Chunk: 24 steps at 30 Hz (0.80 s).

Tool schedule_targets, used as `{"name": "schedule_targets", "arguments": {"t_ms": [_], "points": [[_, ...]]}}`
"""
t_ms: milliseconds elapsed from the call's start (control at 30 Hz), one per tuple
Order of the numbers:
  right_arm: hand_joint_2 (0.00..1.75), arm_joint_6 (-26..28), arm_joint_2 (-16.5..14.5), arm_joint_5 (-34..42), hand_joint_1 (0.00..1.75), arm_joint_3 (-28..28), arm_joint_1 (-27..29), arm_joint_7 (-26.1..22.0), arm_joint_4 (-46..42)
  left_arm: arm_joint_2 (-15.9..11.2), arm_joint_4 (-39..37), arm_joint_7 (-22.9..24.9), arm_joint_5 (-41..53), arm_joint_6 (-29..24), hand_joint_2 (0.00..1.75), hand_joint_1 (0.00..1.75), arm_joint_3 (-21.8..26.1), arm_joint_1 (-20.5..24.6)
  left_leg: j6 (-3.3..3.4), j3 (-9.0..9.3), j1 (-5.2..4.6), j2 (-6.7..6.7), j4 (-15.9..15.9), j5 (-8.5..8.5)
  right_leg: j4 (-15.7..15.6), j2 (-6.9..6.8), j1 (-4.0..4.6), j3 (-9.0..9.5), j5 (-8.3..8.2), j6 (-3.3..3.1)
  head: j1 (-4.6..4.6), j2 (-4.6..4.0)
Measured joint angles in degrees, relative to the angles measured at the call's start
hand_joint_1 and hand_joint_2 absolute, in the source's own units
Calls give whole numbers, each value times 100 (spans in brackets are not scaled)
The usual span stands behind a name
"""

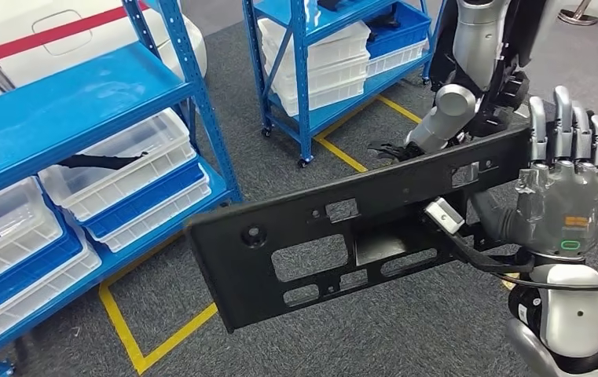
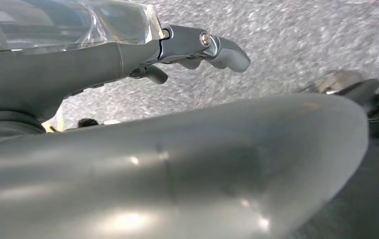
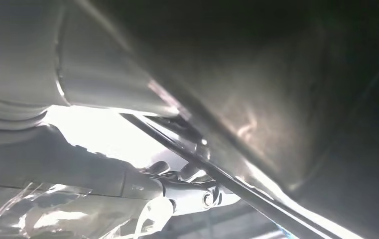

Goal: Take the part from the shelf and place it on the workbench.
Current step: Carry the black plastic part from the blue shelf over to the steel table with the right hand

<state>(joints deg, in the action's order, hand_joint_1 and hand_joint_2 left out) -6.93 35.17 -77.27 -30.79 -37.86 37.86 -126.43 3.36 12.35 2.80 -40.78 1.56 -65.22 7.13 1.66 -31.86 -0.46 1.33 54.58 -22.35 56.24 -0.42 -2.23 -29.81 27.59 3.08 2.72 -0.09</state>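
Nearest in the head view, the robot's right hand [image 1: 566, 184] stands upright at the right, its fingers pointing nearly straight up in front of the long flat black plastic part with cut-out slots [image 1: 335, 243]. The hand is at the part's right end, so the panel juts out leftward in mid-air, tilted down toward its free left end — a one-ended hold that probably leaves the far tip prone to sag or swing. The part is clear of the shelf and hangs above the grey carpeted floor [image 1: 405, 330], over the yellow floor tape [image 1: 134, 345]; no table is visible, so the placing step looks to be ahead.

The left hand [image 2: 197, 47] appears in the left wrist view above grey carpet, fingers slightly curled with nothing seen in them; whether they are fully together I cannot tell.

Farther left stands the blue metal shelf rack [image 1: 67, 102] carrying white plastic bins [image 1: 122, 157], one with a dark piece inside. Beyond, a second blue rack [image 1: 303, 78] holds stacked white trays — and another silver humanoid robot [image 1: 476, 55] stands at the far right.
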Motion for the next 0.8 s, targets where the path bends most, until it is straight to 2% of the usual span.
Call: {"name": "schedule_targets", "arguments": {"t_ms": [67, 100, 200, 233, 267, 300, 333, 400, 433, 467, 533, 567, 600, 667, 700, 733, 767, 800], "points": [[0, -232, 116, 38, 0, 52, -93, 51, -140, -4, 0, 4, -58, -1, 0, 0, 4, -33, -38, -60, 23, 4, 110, -85, 12, 57, 10, -47, -46, -84, 1, 0], [0, -328, 190, 52, 0, 85, -139, 82, -226, -5, 0, 6, -87, -1, 0, 0, 7, -42, -60, -145, 35, -7, 315, -235, 11, 87, 13, -74, -71, -124, 2, 0], [0, -544, 434, 106, 0, 235, -196, 181, -506, -5, 0, 44, -152, -1, 0, 0, 13, -47, -91, -609, 43, -46, 1511, -885, 12, 189, 43, -151, -124, -199, 1, 0], [0, -599, 512, 125, 0, 287, -194, 199, -595, -5, -1, 63, -168, -1, 0, 0, 14, -51, -78, -710, 41, -54, 1800, -986, 13, 236, 60, -167, -135, -209, 1, 0], [0, -646, 586, 135, 0, 336, -191, 208, -676, -5, -1, 79, -181, -1, 0, 0, 15, -56, -48, -705, 34, -66, 1860, -968, 14, 290, 77, -175, -144, -213, 1, 0], [0, -690, 661, 143, 0, 387, -189, 214, -766, -5, -1, 88, -193, -1, 0, 0, 15, -58, -3, -588, 19, -92, 1673, -843, 14, 352, 96, -176, -151, -213, 1, 0], [0, -733, 734, 147, 0, 441, -187, 216, -857, -5, -2, 92, -205, -1, 0, 0, 16, -56, 61, -379, -4, -161, 1282, -641, 12, 408, 110, -171, -156, -212, 1, 0], [0, -823, 867, 139, 0, 556, -176, 218, -1042, -31, -8, 94, -224, 1, 0, 0, 20, -53, 199, 31, -49, -417, 454, -312, 7, 506, 113, -175, -170, -198, 0, 0], [0, -868, 919, 131, 0, 605, -169, 218, -1119, -44, -13, 94, -232, 2, 0, 0, 21, -54, 248, 141, -74, -520, 205, -239, 2, 548, 94, -192, -184, -180, 1, 0], [0, -911, 965, 122, 0, 646, -155, 219, -1190, -57, -16, 94, -238, 2, 0, 0, 21, -55, 276, 179, -92, -561, 97, -234, -11, 598, 68, -216, -206, -150, 0, 0], [0, -975, 1082, 112, 0, 714, -127, 211, -1323, -58, -17, 92, -245, 2, 0, 0, 26, -48, 303, 241, -96, -456, -80, -193, -64, 700, 31, -251, -258, -70, 1, 0], [0, -1001, 1143, 108, 0, 755, -113, 207, -1396, -61, -17, 86, -252, 1, 0, 0, 32, -41, 308, 302, -81, -384, -217, -146, -54, 646, 42, -270, -249, -40, -4, 0], [0, -1021, 1209, 103, 0, 798, -113, 201, -1463, -63, -17, 77, -262, -12, 0, 0, 40, -35, 311, 367, -65, -315, -353, -91, 50, 533, 59, -325, -174, -19, -8, 0], [0, -1068, 1303, 97, 0, 871, -120, 198, -1584, -68, -17, 56, -288, -46, 0, 0, 52, -35, 302, 439, -57, -185, -492, -28, 611, 237, 82, -581, 147, 12, -18, 0], [0, -1096, 1337, 97, 0, 890, -123, 196, -1628, -69, -17, 44, -299, -61, 0, 0, 54, -40, 300, 440, -58, -117, -494, -24, 985, 169, 71, -760, 319, 35, -19, 0], [0, -1127, 1367, 97, 0, 902, -119, 193, -1674, -69, -17, 31, -308, -61, 0, 0, 55, -46, 292, 435, -59, -46, -487, -31, 1271, 135, 59, -899, 415, 61, -20, 0], [0, -1156, 1395, 97, 0, 915, -114, 190, -1718, -69, -17, 14, -317, -57, 0, 0, 56, -50, 280, 430, -57, 28, -476, -40, 1378, 109, 43, -952, 411, 88, -20, 0], [0, -1180, 1429, 97, 0, 932, -114, 187, -1761, -69, -17, 0, -325, -54, 0, 0, 57, -51, 260, 425, -51, 98, -458, -55, 1256, 81, 29, -886, 303, 115, -20, 0]]}}
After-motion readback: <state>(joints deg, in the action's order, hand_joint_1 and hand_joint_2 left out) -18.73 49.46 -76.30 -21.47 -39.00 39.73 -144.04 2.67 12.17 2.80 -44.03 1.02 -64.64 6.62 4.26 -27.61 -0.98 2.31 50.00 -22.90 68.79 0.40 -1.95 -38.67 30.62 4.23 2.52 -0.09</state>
